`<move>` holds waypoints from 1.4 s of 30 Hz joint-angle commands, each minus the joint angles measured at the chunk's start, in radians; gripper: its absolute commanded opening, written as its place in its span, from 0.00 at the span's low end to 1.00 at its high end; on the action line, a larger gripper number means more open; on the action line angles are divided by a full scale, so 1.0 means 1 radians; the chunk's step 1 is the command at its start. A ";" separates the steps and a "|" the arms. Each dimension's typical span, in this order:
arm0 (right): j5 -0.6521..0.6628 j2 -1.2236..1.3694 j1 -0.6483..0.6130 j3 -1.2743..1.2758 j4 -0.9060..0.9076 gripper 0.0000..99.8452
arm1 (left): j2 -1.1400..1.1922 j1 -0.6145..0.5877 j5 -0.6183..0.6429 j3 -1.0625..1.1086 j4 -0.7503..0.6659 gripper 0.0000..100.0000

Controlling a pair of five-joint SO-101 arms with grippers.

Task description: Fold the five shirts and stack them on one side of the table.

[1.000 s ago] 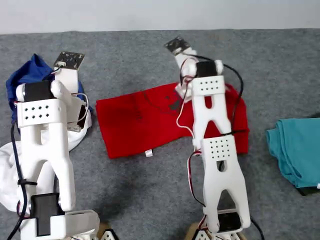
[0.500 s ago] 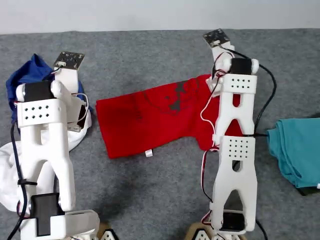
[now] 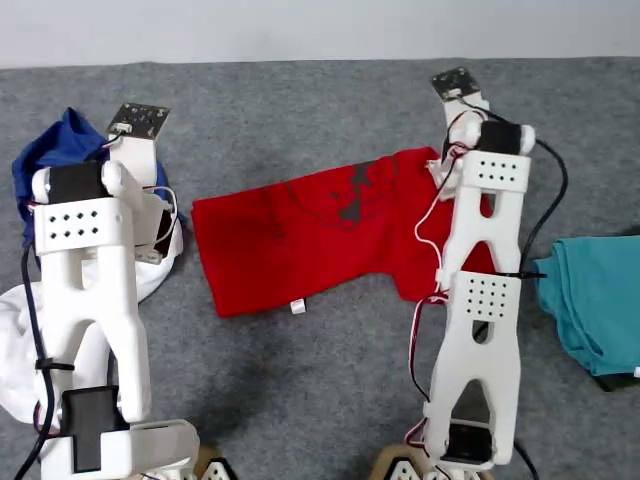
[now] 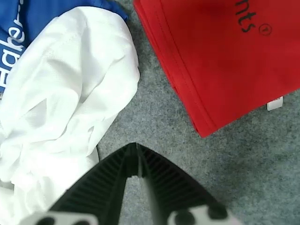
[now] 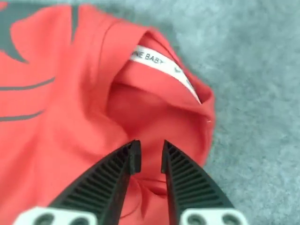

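Across the grey table, finds the right arm swung from over the middle of the red shirt out to its collar end, nearer the folded teal shirt at the table's right side. Moves over the red cloth without dragging it, so leaves the shirt about as long across the table's middle. Reads as straightening before another fold, with a lengthwise fold already made. Leaves the left arm parked unmoved over the crumpled white shirt and blue shirt, both waiting. Keeps the right gripper slightly open over the red fabric just below the collar label. Shows the left gripper closed on nothing, beside the white shirt
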 commanded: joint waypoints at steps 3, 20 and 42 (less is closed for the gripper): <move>-0.048 -0.056 -0.058 -0.043 0.039 0.08 | -0.041 0.011 0.005 0.002 0.020 0.00; -0.124 -0.277 -0.119 0.278 0.041 0.08 | -0.040 0.009 0.003 0.002 0.020 0.00; -0.166 -0.358 0.030 0.334 -0.022 0.08 | -0.040 0.009 0.003 0.004 -0.005 0.00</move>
